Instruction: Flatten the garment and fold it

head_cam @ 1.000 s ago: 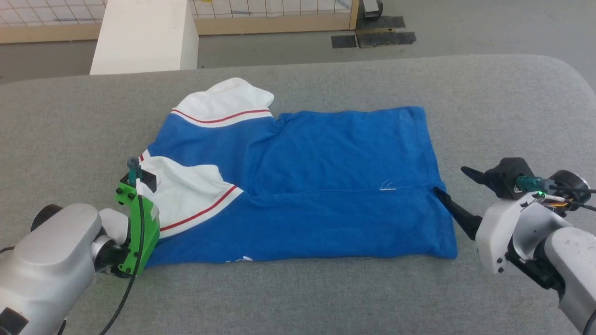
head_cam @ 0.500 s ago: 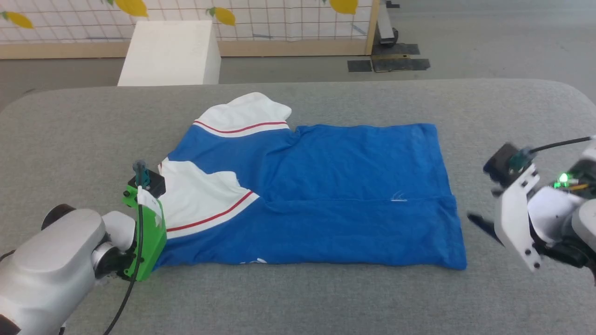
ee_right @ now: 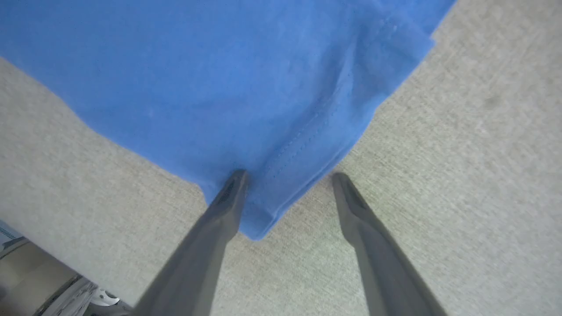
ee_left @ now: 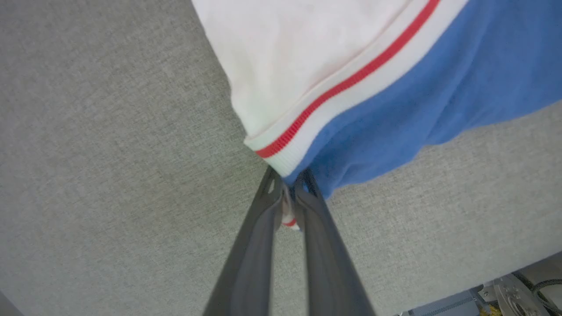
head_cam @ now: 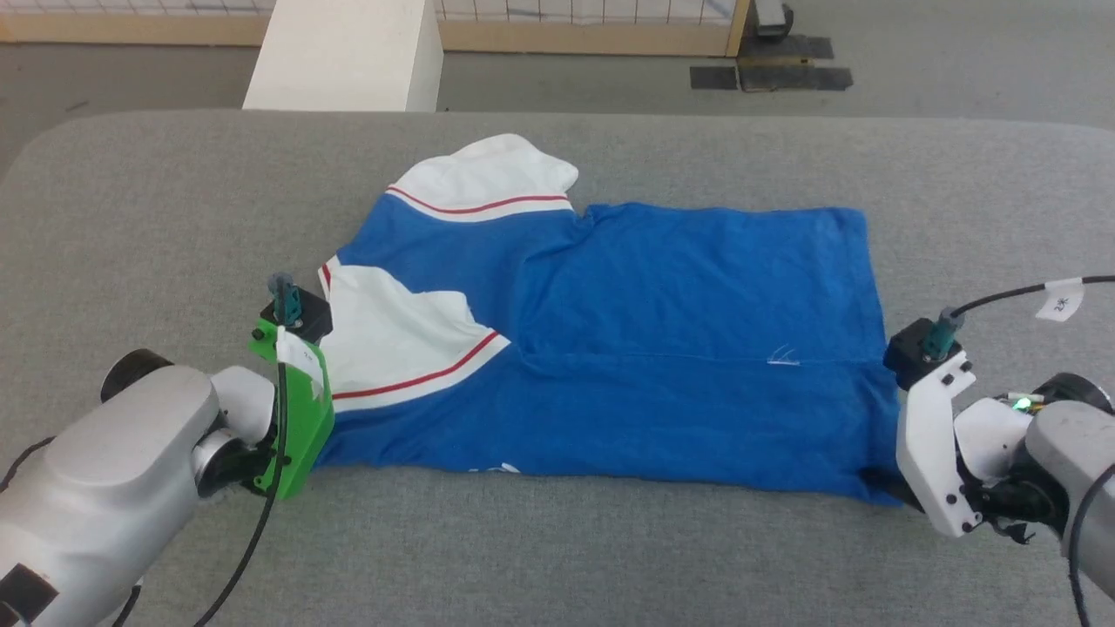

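the garment (head_cam: 662, 348) lies spread on the grey padded table (head_cam: 557, 557), near the middle. its length runs across the head view, with the neck end toward the robot's left and the hem toward its right. it looks doubled over along its length: a straight fold edge crosses the blue body, and a scrap of white print peeks out at the near edge. 1 white sleeve (head_cam: 401, 348) with a red stripe lies folded over the blue cloth on the near left. the other sleeve (head_cam: 488, 178) sticks out at the far side, slightly rumpled.

the left gripper (ee_left: 287, 184) is at the near left corner. its 2 dark fingers are pressed together on a pinch of the garment's edge, where white, red and blue cloth shows between them. a green bracket (head_cam: 300, 427) on that wrist hides the fingers in the head view.

the right gripper (ee_right: 290, 175) is at the near right corner with its fingers spread wide. 1 tip rests on the blue cloth by the stitched hem, and the other is on the bare table just beside the edge. nothing is gripped there.

beyond the table stand a white block (head_cam: 348, 52) and a wooden-framed fence (head_cam: 592, 35), with dark mats (head_cam: 771, 77) on the floor.
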### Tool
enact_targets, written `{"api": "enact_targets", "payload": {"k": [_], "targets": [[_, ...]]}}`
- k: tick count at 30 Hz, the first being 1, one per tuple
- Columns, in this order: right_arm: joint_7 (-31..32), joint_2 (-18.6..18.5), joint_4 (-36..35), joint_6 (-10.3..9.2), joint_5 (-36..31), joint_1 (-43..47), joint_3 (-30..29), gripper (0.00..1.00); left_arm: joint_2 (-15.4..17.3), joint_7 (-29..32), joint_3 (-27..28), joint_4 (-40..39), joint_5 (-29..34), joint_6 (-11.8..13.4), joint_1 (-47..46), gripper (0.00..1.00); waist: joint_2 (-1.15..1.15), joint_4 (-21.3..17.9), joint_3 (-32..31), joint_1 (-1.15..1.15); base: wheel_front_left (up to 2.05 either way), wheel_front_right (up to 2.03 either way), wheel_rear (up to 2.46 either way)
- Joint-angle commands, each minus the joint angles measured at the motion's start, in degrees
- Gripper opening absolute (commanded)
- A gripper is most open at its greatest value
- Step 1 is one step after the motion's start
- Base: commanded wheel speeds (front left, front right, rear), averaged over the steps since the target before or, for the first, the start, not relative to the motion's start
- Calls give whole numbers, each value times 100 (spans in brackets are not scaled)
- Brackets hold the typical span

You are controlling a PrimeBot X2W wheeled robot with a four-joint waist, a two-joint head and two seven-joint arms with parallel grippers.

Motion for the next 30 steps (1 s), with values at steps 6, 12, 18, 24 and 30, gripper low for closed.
{"api": "enact_targets", "payload": {"k": [6,12,18,24,30], "targets": [[-233,165,212,-8,-175,93,501,100,-23,-91,-26,82,39,-13,-163,0,0,60,263,0,0,0,0],[-832,42,178,-8,-263,-228,703,0,-30,-228,-20,209,-54,-13,-116,0,0,-36,193,0,0,0,0],[-1379,-207,-115,-8,-14,-386,691,0,31,-346,-25,226,-182,-13,-64,0,0,-103,-105,0,0,0,0],[-1704,-704,-705,-8,86,-399,685,0,366,-569,1,-168,-377,-13,37,0,0,-149,-419,0,0,0,0],[-1695,-1248,-1341,-8,152,-148,611,0,851,-591,-115,-691,-349,-13,317,0,0,-137,-670,0,0,0,0]]}}
